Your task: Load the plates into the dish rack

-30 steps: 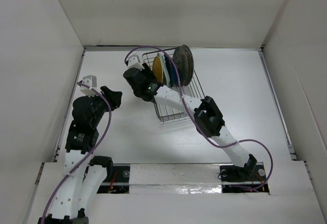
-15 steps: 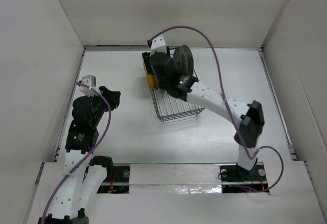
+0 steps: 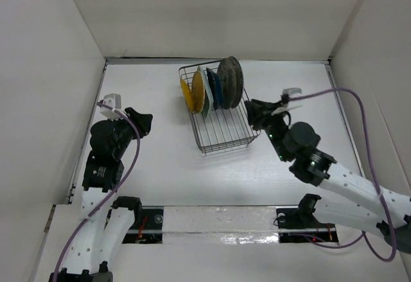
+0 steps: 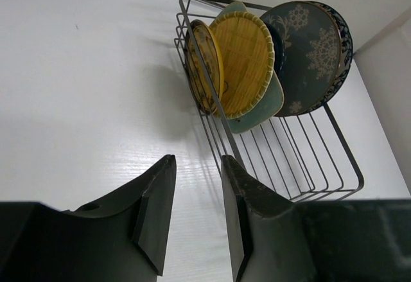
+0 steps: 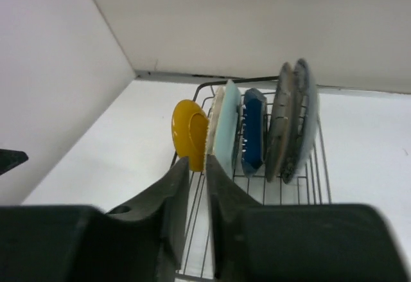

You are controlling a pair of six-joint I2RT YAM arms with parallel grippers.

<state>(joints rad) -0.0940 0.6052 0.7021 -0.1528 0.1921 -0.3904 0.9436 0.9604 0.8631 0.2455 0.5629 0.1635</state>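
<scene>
Lower left of the overhead view: left gripper [image 3: 139, 122] hovers over bare desk [image 3: 160, 166], jaws moderately apart, nothing between them, touching nothing.

Right of centre: right gripper [image 3: 255, 111] sits just beside the right edge of the dish rack [image 3: 225, 131]. Its wrist view shows the jaws nearly together with a slim gap. It is empty; contact with the wire cannot be told.

Upper centre: the rack stands on the desk, with all six plates upright on edge at its far end. Left to right:
- small yellow-mandala plate [image 4: 204, 63]
- yellow-tan round plate [image 4: 244, 60]
- pale mint plate [image 4: 257, 112]
- navy plate [image 5: 253, 131]
- grey plate with white motifs [image 4: 302, 57]
- floral-rimmed plate [image 4: 343, 38], tight against the grey one

The rack's near half holds only bare wire.
</scene>
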